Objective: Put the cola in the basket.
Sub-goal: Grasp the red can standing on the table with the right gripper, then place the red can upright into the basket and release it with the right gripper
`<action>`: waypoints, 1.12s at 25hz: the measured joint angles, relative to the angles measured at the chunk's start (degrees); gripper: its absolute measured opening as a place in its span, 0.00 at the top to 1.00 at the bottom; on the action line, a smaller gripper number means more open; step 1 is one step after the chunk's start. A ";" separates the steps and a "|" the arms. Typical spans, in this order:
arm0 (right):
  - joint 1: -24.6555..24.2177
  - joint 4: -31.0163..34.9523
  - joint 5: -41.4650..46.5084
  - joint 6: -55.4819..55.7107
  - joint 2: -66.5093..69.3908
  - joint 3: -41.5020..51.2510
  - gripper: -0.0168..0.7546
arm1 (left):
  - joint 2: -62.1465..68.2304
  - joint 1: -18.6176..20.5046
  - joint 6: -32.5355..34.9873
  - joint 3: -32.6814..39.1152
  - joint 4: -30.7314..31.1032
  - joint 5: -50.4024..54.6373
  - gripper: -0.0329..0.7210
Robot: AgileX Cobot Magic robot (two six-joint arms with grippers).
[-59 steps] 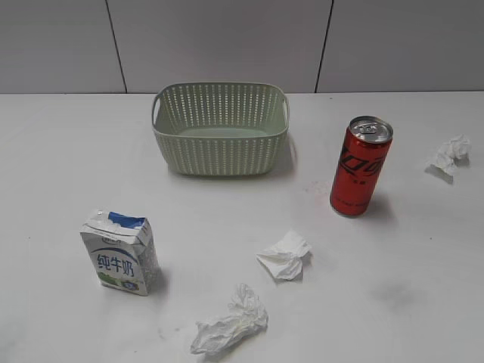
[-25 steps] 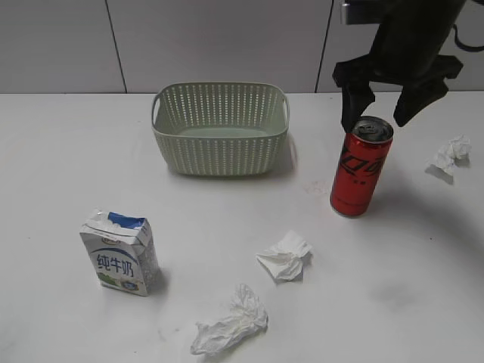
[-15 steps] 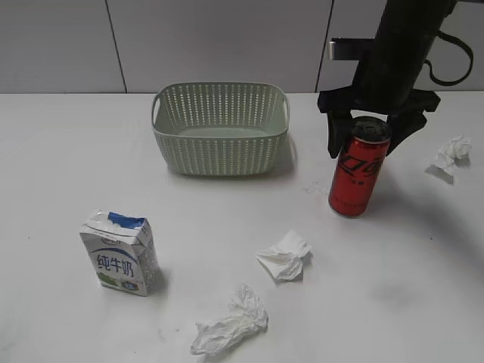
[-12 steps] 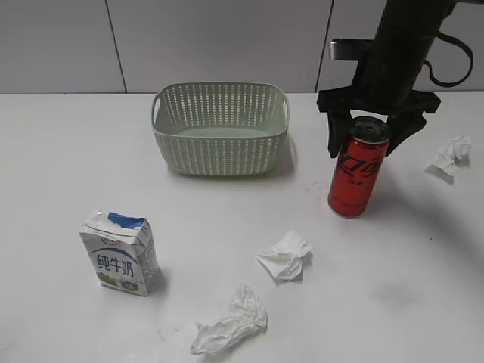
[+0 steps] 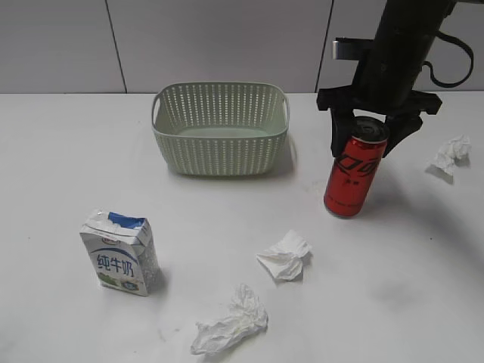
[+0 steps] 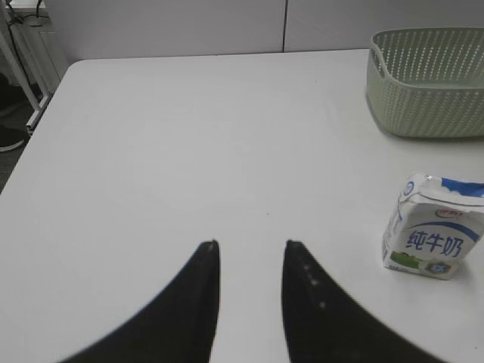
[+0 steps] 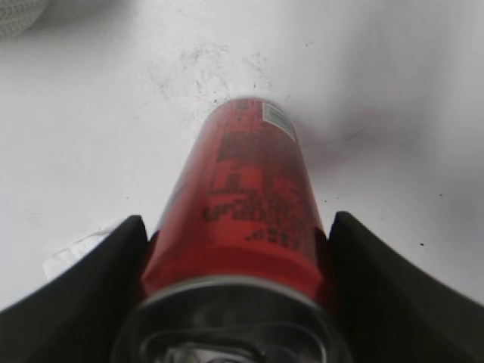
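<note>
The right gripper [image 5: 368, 138] pinches the cola [image 5: 351, 176] only near its rim, and the can already leans on the worktop [image 5: 76, 151], right of the basket [image 5: 219, 128]; it could tip or slip. The left gripper [image 6: 249, 261] hangs slightly parted, empty. One cola, one basket, one milk carton [image 5: 119, 253], three crumpled tissues.
</note>
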 joint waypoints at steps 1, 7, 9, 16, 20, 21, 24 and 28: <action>0.00 -0.05 0.00 -0.47 0.00 0.00 0.30 | 0.00 0.00 0.00 0.00 0.00 0.00 0.65; 0.00 -0.41 0.13 -6.26 -0.13 -0.71 0.30 | 0.00 0.00 0.00 0.00 0.00 0.00 0.65; 0.00 -0.53 0.20 -8.36 -0.53 -2.26 0.30 | 0.00 0.00 0.00 0.00 0.00 0.00 0.65; 0.00 -0.83 0.40 -13.43 -2.13 -13.99 0.30 | 0.00 0.00 0.00 0.00 0.00 0.00 0.65; 0.00 -0.95 0.57 -14.96 -2.13 -20.62 0.30 | 0.00 0.00 0.00 0.00 0.00 0.00 0.65; 0.00 -0.95 0.62 -14.96 -2.13 -22.14 0.30 | 0.00 0.00 0.00 0.00 0.00 0.00 0.65; 0.20 -0.89 0.74 -16.89 -2.13 -25.43 0.30 | 0.00 0.00 0.00 0.00 0.00 0.00 0.65; 1.93 -0.95 1.04 -19.48 -1.77 -27.95 0.30 | 0.00 0.00 0.00 0.00 0.00 0.00 0.65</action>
